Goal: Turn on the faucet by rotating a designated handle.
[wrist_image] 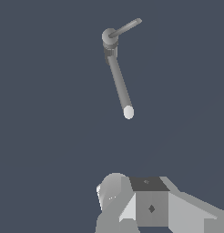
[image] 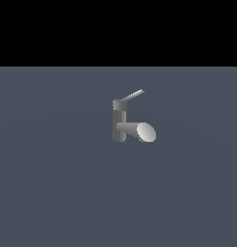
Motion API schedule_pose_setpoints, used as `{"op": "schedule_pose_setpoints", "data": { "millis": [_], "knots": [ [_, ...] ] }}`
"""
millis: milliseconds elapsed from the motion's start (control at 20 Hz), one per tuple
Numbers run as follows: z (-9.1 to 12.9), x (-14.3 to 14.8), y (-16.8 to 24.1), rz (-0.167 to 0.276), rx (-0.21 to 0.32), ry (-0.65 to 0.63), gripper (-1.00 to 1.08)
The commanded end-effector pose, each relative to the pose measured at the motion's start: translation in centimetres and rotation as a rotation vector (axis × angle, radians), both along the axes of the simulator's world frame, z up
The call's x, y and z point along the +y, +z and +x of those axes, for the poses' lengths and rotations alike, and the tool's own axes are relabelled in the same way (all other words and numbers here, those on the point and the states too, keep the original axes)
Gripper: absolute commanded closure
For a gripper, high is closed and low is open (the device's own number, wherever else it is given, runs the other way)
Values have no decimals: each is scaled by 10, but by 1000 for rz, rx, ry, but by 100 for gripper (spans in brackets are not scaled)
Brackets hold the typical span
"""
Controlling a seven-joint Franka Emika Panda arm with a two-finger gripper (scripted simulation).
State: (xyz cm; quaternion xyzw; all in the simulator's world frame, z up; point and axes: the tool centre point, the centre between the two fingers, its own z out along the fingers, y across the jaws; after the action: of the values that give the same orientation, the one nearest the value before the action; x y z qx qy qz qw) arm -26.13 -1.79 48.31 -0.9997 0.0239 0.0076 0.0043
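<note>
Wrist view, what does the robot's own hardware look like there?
Only part of the robot's end shows, at the picture's edge: blocky, faceted grey and white surfaces, a rounded light-grey cylindrical piece, and a dark grey panel above a square face bearing a small dark diamond mark. No cables show. The claw's fingers cannot be made out, and the exterior view shows no arm.

The faucet (image: 119, 124) stands upright, its handle (image: 134, 95) slanting up toward the exterior view's right.

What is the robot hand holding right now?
Nothing. The faucet stands alone, and nothing touches its handle. The gripper's fingers are not in view.
</note>
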Motion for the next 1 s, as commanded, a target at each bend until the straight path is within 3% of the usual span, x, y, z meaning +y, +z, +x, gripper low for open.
{"op": "schedule_pose_setpoints", "data": {
  "millis": [0, 500, 950],
  "knots": [
    [0, 0, 0, 0, 0, 0, 108],
    [14, 8, -14, 0, 0, -58, 108],
    [55, 26, -49, 0, -1, -210, 108]
  ]
}}
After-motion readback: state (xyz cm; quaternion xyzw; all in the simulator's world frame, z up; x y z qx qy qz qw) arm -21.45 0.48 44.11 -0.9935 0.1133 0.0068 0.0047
